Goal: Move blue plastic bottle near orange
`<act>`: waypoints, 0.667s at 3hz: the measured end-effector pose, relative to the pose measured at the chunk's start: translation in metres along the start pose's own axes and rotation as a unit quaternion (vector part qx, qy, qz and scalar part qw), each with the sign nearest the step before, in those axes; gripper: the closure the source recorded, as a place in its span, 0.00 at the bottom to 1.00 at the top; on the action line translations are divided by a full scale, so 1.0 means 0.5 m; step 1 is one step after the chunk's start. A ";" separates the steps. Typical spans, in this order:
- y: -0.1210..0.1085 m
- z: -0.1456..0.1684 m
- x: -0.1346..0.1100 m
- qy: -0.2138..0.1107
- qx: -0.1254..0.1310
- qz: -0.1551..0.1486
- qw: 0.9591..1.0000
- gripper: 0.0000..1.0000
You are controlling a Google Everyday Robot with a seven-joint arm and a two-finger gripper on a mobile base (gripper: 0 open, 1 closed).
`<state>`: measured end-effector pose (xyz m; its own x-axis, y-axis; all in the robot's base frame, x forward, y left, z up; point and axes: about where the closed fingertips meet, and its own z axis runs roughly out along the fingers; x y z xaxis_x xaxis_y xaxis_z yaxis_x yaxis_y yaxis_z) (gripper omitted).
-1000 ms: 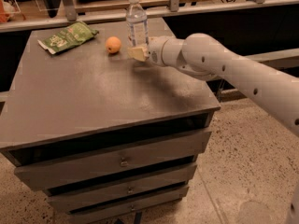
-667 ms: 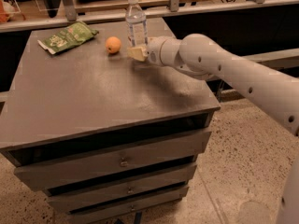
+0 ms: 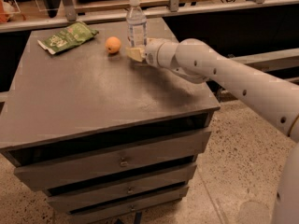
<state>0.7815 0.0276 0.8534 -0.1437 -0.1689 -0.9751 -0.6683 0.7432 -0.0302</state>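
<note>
End effector [image 3: 136, 53] masks the base of the blue plastic bottle [image 3: 136, 20]; label [image 3: 137, 31] illegible; arm [image 3: 243, 85] cropped at right edge.

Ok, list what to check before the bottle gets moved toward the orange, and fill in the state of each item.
1. Blue plastic bottle stands upright with its cap on: ok.
2. Hand is low at the bottle's base, on the picture-right side: ok.
3. Firm hold on the bottle: cannot tell.
4. Orange in plain view on the tabletop, picture-left of the bottle and apart from it: ok.
5. Strip of tabletop between bottle and orange has nothing on it: ok.
6. Green snack bag lies beyond the orange, out of the bottle's path: ok.
</note>
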 end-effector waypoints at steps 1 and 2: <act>0.002 0.004 0.002 -0.012 0.009 0.002 1.000 0.60; 0.004 -0.001 0.003 -0.018 0.020 0.004 1.000 0.36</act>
<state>0.7793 0.0284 0.8520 -0.1222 -0.1406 -0.9825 -0.6377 0.7696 -0.0308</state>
